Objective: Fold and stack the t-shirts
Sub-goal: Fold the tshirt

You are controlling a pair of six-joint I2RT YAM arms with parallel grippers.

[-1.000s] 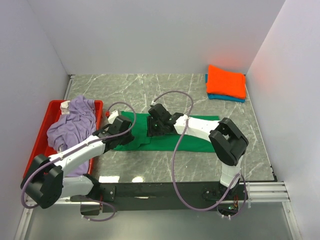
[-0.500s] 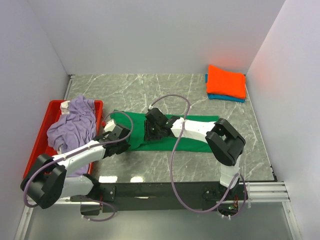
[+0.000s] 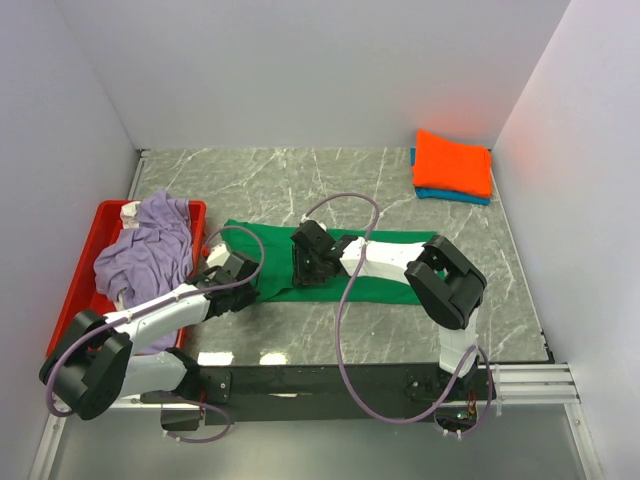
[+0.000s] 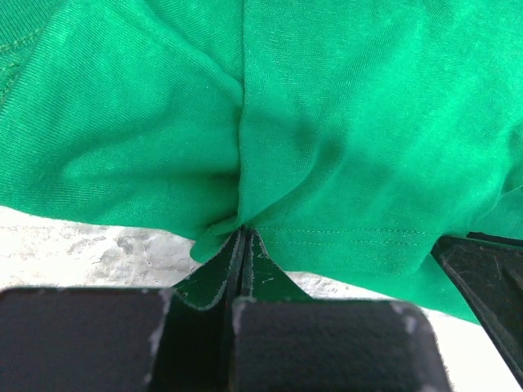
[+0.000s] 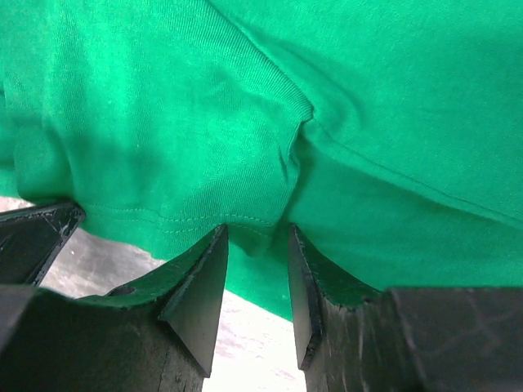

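The bright green t-shirt lies spread across the middle of the table. My left gripper sits at its near left edge, shut on the hem, which shows pinched between the fingertips in the left wrist view. My right gripper rests on the shirt's middle. In the right wrist view its jaws stand apart with a fold of the green hem between the tips. The orange t-shirt lies folded on the blue t-shirt at the far right. The lavender t-shirt lies crumpled in the tray.
The red plastic tray stands along the left wall. White walls close in the marble table at left, back and right. The arm bases and a black rail run along the near edge.
My left gripper has moved down and slightly nearer, and has now shut on the hem. My right gripper has shifted slightly nearer on the shirt.
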